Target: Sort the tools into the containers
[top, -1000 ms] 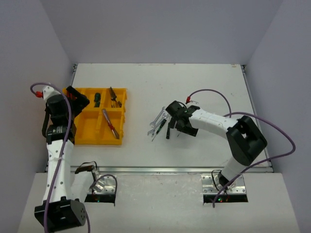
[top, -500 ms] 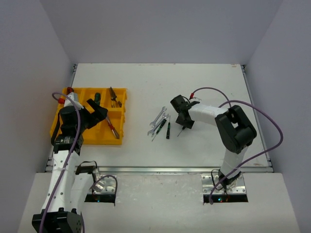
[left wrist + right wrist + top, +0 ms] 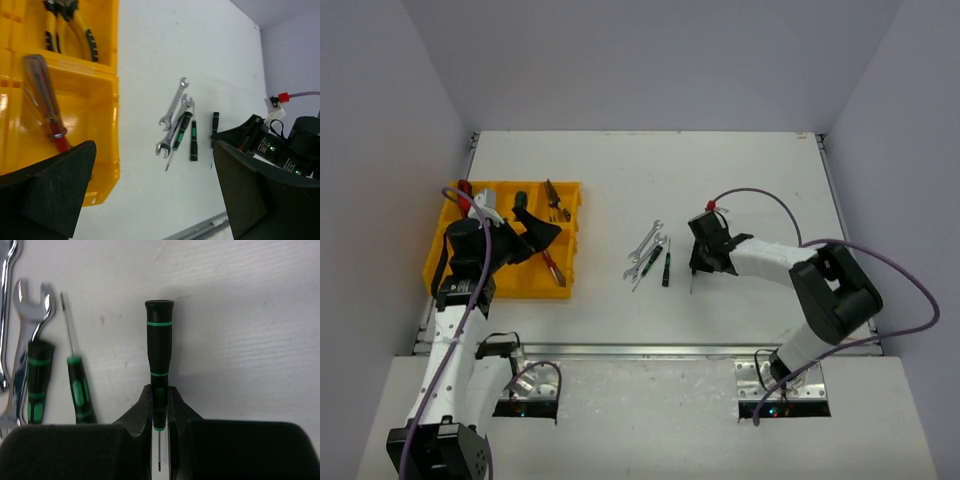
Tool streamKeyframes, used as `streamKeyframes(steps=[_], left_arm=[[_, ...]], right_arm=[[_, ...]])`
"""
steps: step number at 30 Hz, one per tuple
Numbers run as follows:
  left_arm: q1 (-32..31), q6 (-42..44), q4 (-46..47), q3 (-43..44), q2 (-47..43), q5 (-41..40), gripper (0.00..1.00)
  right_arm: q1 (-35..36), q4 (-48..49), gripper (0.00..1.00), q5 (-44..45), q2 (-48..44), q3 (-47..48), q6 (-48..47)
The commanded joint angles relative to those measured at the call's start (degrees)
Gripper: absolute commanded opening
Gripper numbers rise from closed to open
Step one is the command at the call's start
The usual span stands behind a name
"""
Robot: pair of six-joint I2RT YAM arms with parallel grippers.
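Observation:
My right gripper point(image 3: 159, 405) is shut on the lower handle of a black screwdriver with green rings point(image 3: 159, 340), which lies on the white table; from above, that gripper point(image 3: 700, 262) covers the handle and only the thin shaft point(image 3: 692, 284) shows. To its left lie two silver wrenches point(image 3: 649, 238) point(image 3: 30, 325) and two more green-black screwdrivers point(image 3: 666, 268) point(image 3: 80, 390). My left gripper point(image 3: 535, 232) hangs open and holds nothing over the yellow tray point(image 3: 500, 293), its fingers point(image 3: 50, 195) wide apart.
Inside the tray point(image 3: 107, 130) lie a red-handled screwdriver point(image 3: 45, 100) in a near compartment and yellow-handled pliers point(image 3: 70, 22) in the far right one. A dark green tool point(image 3: 520, 203) sits in the far middle compartment. A metal rail point(image 3: 650, 350) borders the table's near edge.
My right gripper has closed on the screwdriver. The left arm swung from the tray's left side to over its middle, still open.

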Motion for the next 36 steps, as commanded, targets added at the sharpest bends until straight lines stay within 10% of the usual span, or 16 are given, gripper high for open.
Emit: streamKeyframes(steps=[1,7,15,30,31,34,36], left_arm=[[-2.27,-11.29,21.33,-5.87,0.63,19.18,1.00],[-17.70,-21.05,39.15,-9.57,-0.99,14.54,1.00],[-31.23,-22.88,43.33,-9.21,1.41,6.48,0.89],[-39.70,-21.33,41.21,-7.24,5.42,0.57,0.00],[-39.70,-20.89,39.91,-6.64,5.42,0.00,0.00],[-39.67,-15.96,25.46,-0.89,6.53,-10.94,0.00],[-39.47,-11.19,7.46,7.19,8.68,-25.95,0.00]], right_arm=[[8.34,8.47,0.00,-7.22,-14.53,-3.69,-13.27],[12.27,21.06,0.00,-44.34,-21.69,-4.19,-16.40],[15.48,25.03,0.00,-49.47,-25.13,-2.26,-13.51],[15.63,24.12,0.02,-40.46,-29.53,-2.55,-13.90],[15.63,24.12,0.12,-40.72,-29.31,-2.37,-13.90],[15.63,20.82,0.96,-37.61,-29.27,-1.65,-14.20],[15.63,15.89,0.99,-31.16,-30.34,-0.77,-15.25]])
